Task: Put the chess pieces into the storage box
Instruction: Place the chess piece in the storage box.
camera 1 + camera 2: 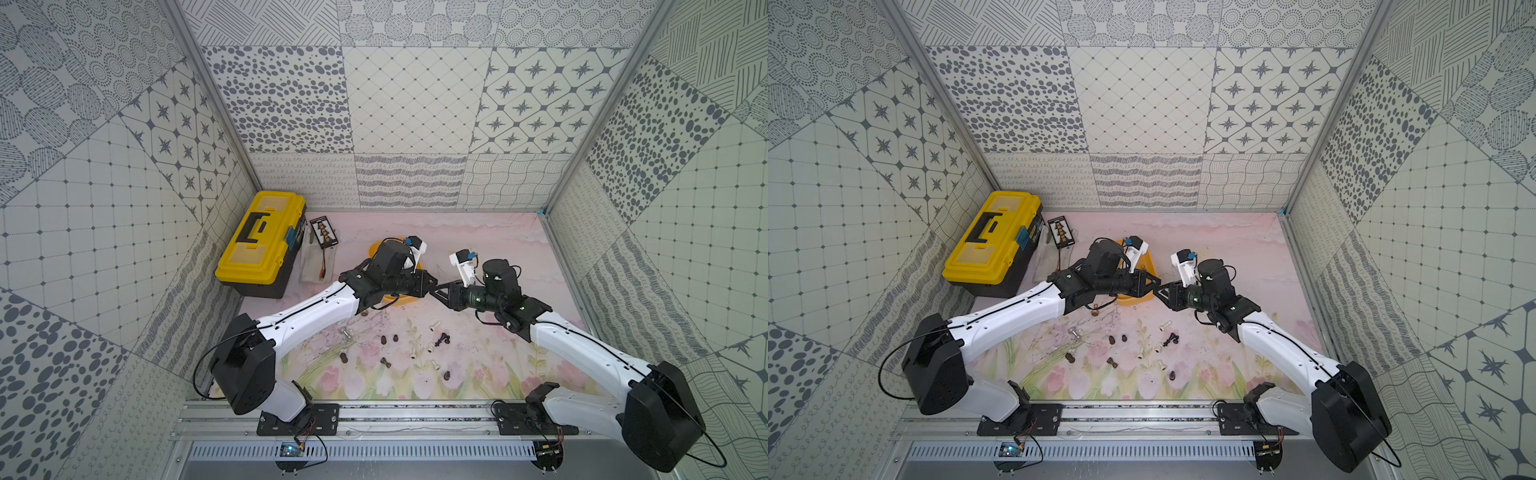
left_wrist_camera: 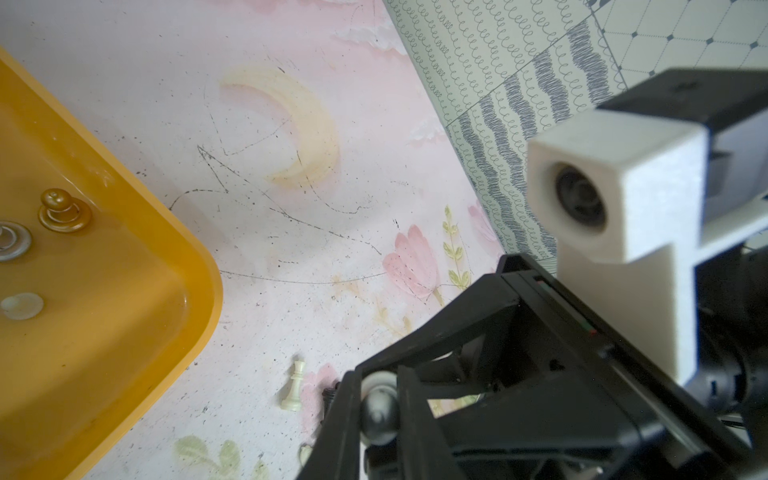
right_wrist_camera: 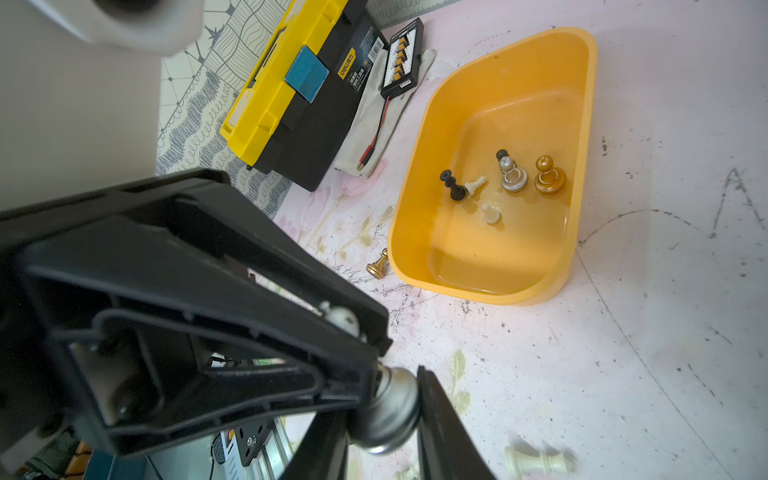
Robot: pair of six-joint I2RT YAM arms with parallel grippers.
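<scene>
Loose chess pieces (image 1: 382,339) lie scattered on the near side of the storage box (image 3: 498,257), so you seem mid-task. At the box's corner your left gripper (image 1: 434,286) pinches a silver piece (image 3: 390,415) by its head. The right gripper (image 3: 386,399) flanks its base, squeezing or not you cannot tell. Next, clear the right and carry the piece over the box.

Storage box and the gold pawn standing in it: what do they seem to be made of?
The storage box looks like moulded plastic: glossy, seamless, rounded corners. The gold pawn may be metal or plated plastic; its bright highlights cannot settle it.
</scene>
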